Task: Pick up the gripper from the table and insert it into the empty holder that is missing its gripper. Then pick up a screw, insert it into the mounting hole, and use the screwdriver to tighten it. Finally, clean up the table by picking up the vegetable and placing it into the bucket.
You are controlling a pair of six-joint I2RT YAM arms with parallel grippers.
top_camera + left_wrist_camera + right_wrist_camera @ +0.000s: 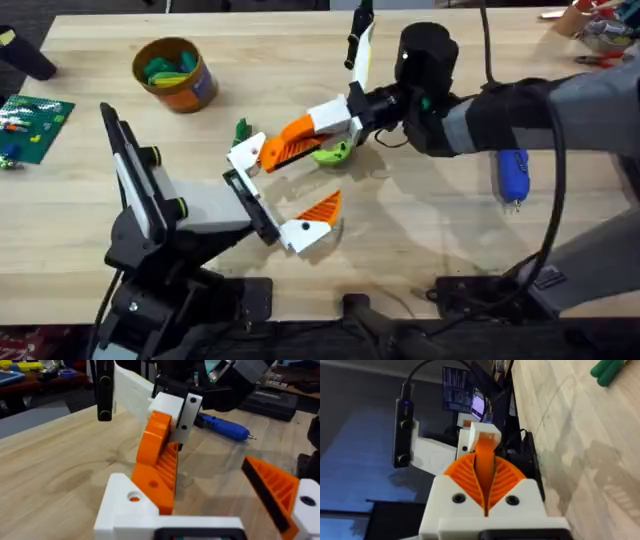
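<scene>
The loose gripper (288, 140) is an orange ribbed finger. My right gripper (338, 118) is shut on it and holds it tilted above the table middle. Its lower end touches the empty white holder (246, 156) on the left arm. In the left wrist view the orange finger (159, 462) leans into the holder (125, 505); whether it is seated I cannot tell. My left gripper (282, 190) stands open, its other finger (318, 212) well apart. The blue screwdriver (512, 174) lies at the right. The dark-green vegetable (241, 130) lies just behind the holder. The bucket (176, 72) stands at the back left.
A lime-green piece (336, 152) lies under the right gripper. A green board (32, 126) with small parts sits at the left edge. The bucket holds green and yellow pieces. Cables run along the front right edge.
</scene>
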